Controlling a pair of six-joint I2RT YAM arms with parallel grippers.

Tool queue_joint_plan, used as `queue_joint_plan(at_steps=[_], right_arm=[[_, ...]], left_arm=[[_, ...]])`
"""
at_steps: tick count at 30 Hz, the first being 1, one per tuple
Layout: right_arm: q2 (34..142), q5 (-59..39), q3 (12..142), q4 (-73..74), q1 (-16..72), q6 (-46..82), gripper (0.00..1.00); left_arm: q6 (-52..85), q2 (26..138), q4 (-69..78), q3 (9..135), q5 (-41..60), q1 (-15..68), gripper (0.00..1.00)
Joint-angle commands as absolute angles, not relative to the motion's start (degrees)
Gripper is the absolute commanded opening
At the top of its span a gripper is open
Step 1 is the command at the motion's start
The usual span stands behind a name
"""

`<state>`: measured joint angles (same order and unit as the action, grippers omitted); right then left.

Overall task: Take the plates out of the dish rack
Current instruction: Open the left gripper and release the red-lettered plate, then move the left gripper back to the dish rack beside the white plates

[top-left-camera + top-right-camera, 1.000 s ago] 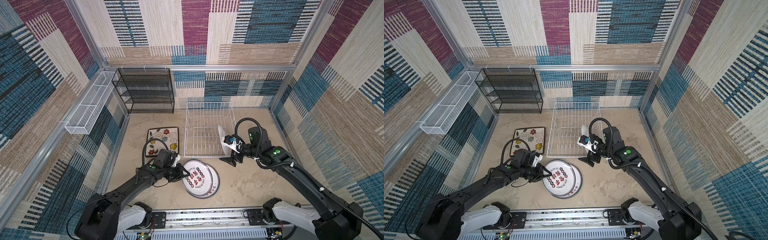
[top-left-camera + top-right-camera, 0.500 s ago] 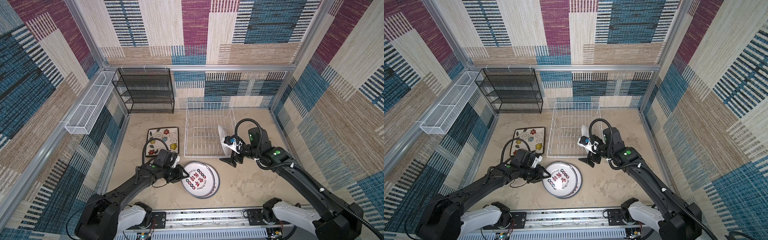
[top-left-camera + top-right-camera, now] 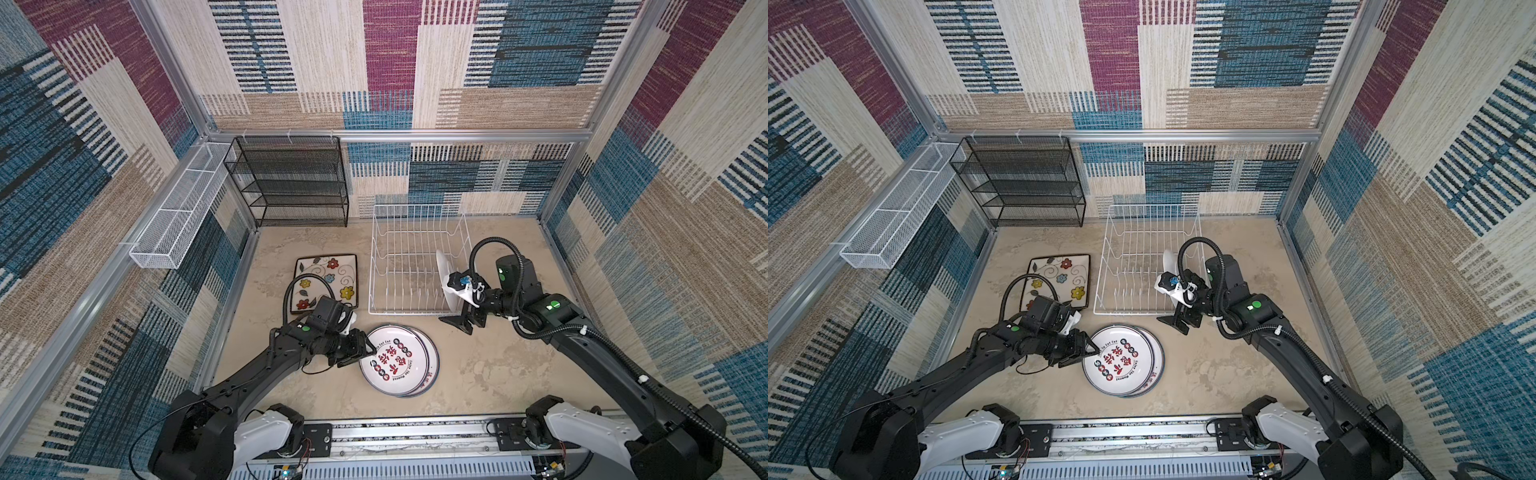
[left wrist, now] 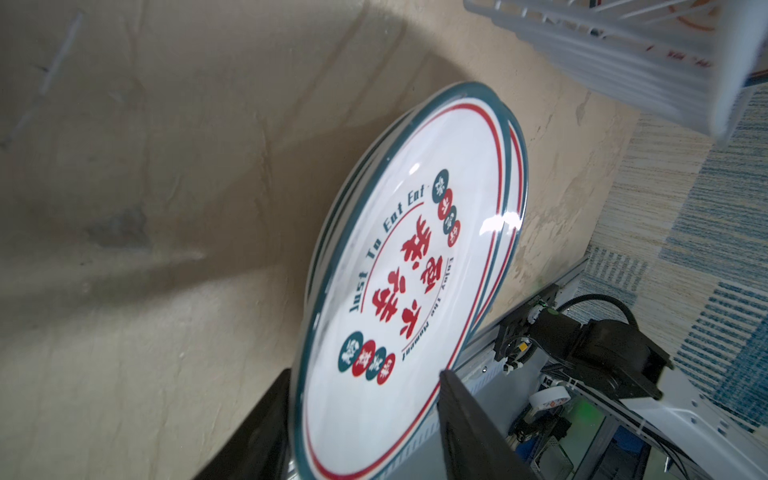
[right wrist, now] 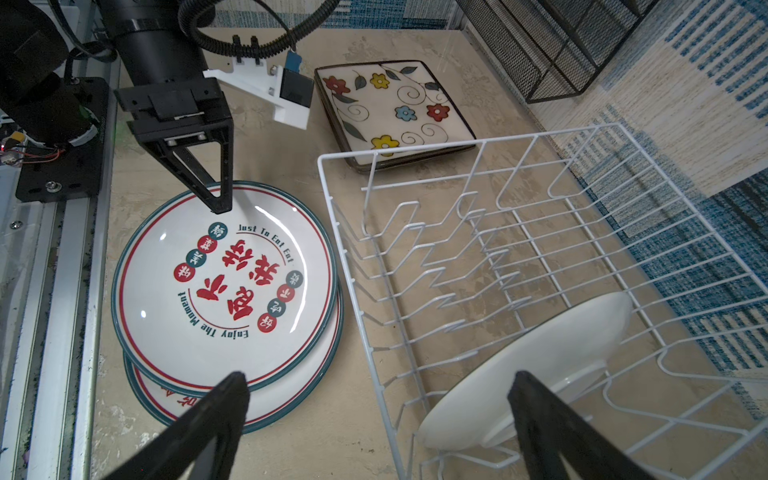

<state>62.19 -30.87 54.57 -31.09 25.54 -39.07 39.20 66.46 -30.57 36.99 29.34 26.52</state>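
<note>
Two round plates lie stacked face up on the table in front of the dish rack. My left gripper stands open at the stack's left edge. Its fingers straddle the top plate's rim without pinching it. One white round plate stands on edge in the rack's right end. My right gripper is wide open at the rack's front right corner. Square flowered plates lie left of the rack.
A black mesh shelf unit stands at the back left. A long white mesh basket hangs on the left wall. Patterned walls close in the table, and a metal rail runs along the front edge.
My left gripper's jaws have spread apart, and the top round plate has settled flat onto the one below. The right arm has stayed in place, still open.
</note>
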Motion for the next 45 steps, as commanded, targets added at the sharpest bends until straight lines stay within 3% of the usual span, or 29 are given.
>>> queue_joint_plan(at_steps=[1, 28, 40, 45], right_arm=[[62.2, -30.4, 54.7, -29.5, 25.6, -39.2, 1.00], [61.2, -29.7, 53.8, -28.8, 25.6, -39.1, 1.00], [56.4, -28.0, 50.7, -16.7, 25.6, -32.2, 1.00], [53.8, -23.1, 48.9, -9.5, 25.6, -25.3, 1.00]], left_arm=[[37.3, 66.8, -33.0, 38.1, 28.2, 26.5, 0.57], [37.0, 70.3, -33.5, 41.6, 26.9, 28.2, 0.59], [31.6, 63.8, -43.9, 51.2, 19.3, 28.2, 0.71], [30.2, 60.2, -45.1, 58.0, 15.9, 28.2, 0.78]])
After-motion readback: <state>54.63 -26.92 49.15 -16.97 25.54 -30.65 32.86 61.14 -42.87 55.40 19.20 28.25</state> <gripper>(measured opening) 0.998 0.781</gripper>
